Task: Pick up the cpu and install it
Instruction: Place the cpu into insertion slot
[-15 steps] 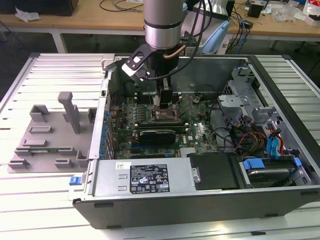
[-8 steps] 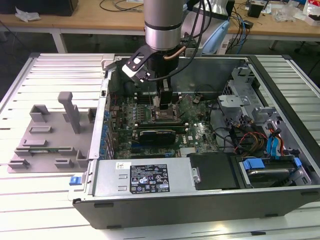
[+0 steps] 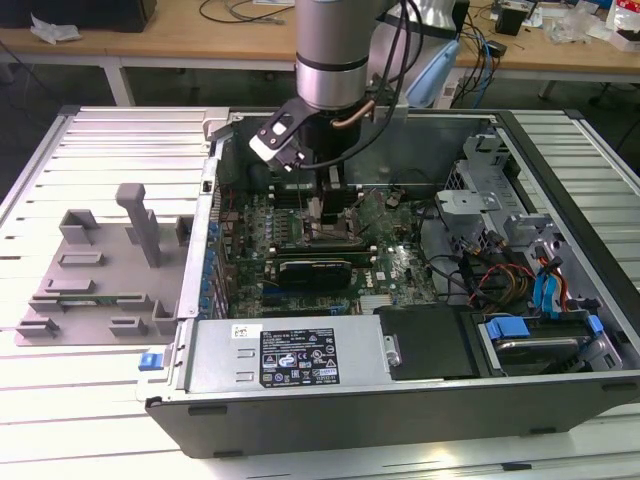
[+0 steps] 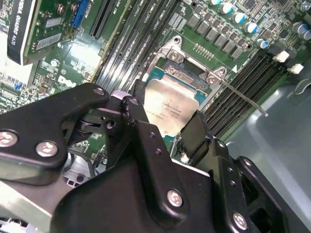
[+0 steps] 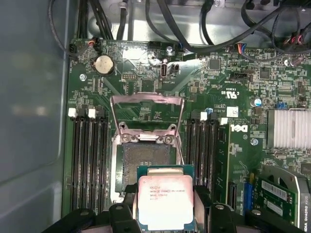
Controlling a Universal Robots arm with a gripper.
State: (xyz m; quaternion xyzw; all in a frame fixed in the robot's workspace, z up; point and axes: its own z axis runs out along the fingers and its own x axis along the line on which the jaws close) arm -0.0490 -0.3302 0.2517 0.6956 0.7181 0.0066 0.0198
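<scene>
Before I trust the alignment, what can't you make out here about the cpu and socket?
Height of the cpu over the socket: the arm blocks it in the exterior view.
The socket's contacts: too small, first wrist view.
Most of the socket, second wrist view: covered by the cpu and gripper.

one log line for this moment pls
claw: shut on cpu | cpu: over open socket, not seated | load frame: raised | place: inside pc case
</scene>
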